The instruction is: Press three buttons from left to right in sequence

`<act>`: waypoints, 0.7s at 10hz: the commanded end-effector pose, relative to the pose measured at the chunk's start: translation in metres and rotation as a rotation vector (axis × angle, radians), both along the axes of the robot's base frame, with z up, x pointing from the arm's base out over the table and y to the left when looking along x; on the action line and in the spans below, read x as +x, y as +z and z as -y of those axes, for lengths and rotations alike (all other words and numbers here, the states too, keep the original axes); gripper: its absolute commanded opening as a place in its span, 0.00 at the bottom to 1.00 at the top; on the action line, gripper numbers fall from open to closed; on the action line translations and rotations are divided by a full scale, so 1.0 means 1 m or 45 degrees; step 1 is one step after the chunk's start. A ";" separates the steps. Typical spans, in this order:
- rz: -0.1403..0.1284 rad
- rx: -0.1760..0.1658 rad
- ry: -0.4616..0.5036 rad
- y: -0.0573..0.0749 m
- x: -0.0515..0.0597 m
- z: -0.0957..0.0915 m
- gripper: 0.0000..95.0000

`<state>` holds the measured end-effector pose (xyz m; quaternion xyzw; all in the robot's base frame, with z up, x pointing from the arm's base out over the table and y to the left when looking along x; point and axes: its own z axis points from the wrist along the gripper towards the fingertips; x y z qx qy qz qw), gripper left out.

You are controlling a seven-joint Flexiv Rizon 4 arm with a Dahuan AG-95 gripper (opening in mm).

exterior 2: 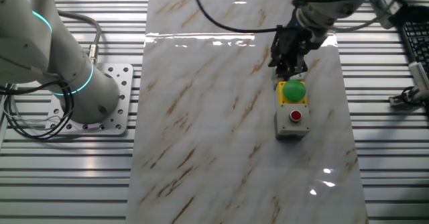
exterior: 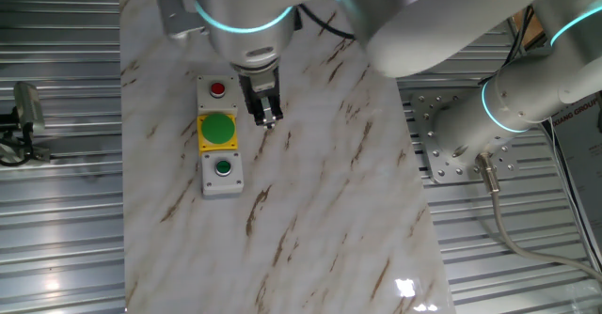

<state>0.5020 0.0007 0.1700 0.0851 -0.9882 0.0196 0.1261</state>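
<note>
A marble-patterned tabletop sits on ribbed metal flooring.

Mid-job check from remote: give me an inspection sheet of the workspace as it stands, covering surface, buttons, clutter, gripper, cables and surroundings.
Surface: marble-pattern table, with glare patches.
Job's things: red button, large green button on yellow and small green button sit in one touching row.
Clutter: nothing seen on the table.
Grippers: gripper hangs beside the row, near the large green button; jaws state cannot be told.
Cables: black cable runs to the wrist; grey cables by the arm base.
Surroundings: ribbed metal flooring.
</note>
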 end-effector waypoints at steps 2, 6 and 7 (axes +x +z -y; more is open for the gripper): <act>0.004 0.003 0.002 0.000 -0.002 0.001 0.00; -0.003 0.006 0.008 0.001 -0.002 0.001 0.00; -0.004 0.006 0.005 0.001 -0.002 0.001 0.00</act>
